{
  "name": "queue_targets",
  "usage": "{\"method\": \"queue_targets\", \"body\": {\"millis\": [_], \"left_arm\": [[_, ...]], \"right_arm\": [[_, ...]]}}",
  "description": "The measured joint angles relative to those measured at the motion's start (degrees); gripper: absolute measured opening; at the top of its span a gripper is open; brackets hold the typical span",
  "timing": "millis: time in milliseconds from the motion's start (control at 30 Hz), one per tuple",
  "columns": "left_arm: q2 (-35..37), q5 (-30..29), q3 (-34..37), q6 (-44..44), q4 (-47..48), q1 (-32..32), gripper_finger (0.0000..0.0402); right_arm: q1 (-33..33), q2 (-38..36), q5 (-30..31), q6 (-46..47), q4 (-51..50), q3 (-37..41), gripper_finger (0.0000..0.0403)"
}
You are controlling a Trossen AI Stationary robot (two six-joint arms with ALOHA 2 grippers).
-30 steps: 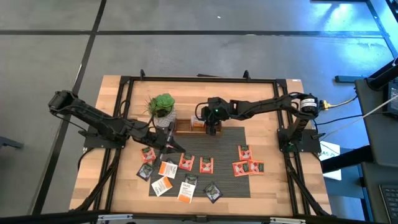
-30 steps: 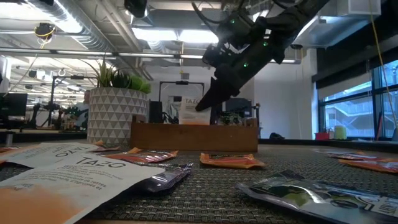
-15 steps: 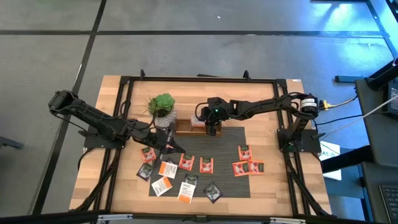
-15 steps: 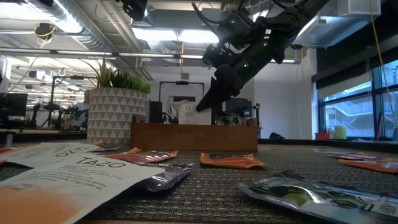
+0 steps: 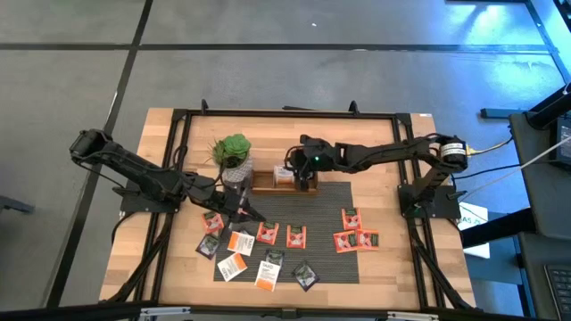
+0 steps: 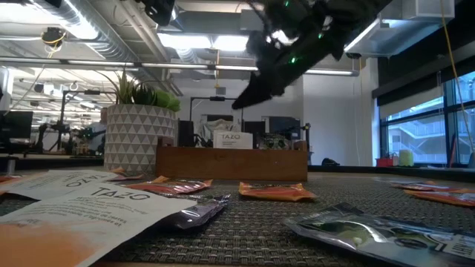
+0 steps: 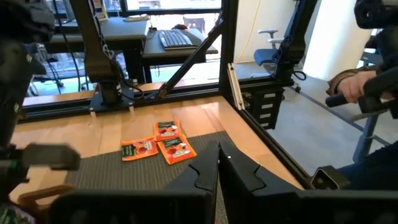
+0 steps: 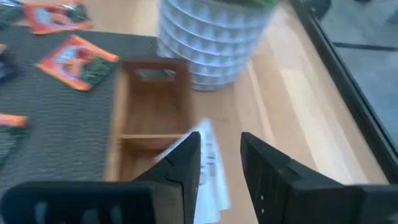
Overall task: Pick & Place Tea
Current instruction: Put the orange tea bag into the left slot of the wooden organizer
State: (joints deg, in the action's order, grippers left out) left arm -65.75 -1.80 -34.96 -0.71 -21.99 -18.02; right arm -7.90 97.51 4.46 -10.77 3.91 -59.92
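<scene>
A white tea sachet [image 6: 230,139] stands on its edge in the middle compartment of the wooden tray [image 6: 193,163], seen too in the right wrist view [image 8: 211,163]. My right gripper [image 6: 242,100] [image 8: 221,155] hangs open above it, clear of the tray [image 5: 265,182]. Other tea sachets lie flat on the dark mat: orange-red [image 5: 294,236], white [image 5: 234,266] and dark [image 5: 306,275]. My left gripper [image 5: 245,211] [image 7: 218,163] is shut and empty over the mat's left part, beside the orange-red sachets there.
A green potted plant [image 5: 234,152] in a white patterned pot [image 6: 137,133] stands just left of the tray. Three orange-red sachets [image 5: 355,239] lie at the mat's right side. Black frame rails run around the table; a person's hand [image 7: 348,93] shows beyond it.
My right gripper has let go of the white sachet and risen from the tray. The sachet has sunk lower and now stands alone in the tray's middle compartment.
</scene>
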Motion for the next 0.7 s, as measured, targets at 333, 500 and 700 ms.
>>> {"method": "queue_targets", "body": {"millis": [333,500,700], "left_arm": [[-5.3,-0.2,-0.1,-1.1,0.0,-1.9,0.0006],[-10.8,-1.3,-0.1,-1.0,-3.4,-1.8,0.0003],[-18.1,-1.3,-0.4,-2.9,-8.1,-1.9,0.0003]], "right_arm": [[9.9,-2.2,-0.2,5.9,-8.7,0.0,0.0117],[14.3,-2.2,-0.1,12.4,-10.8,0.0,0.0117],[18.6,-2.2,-0.2,20.3,-11.7,0.0,0.0117]]}}
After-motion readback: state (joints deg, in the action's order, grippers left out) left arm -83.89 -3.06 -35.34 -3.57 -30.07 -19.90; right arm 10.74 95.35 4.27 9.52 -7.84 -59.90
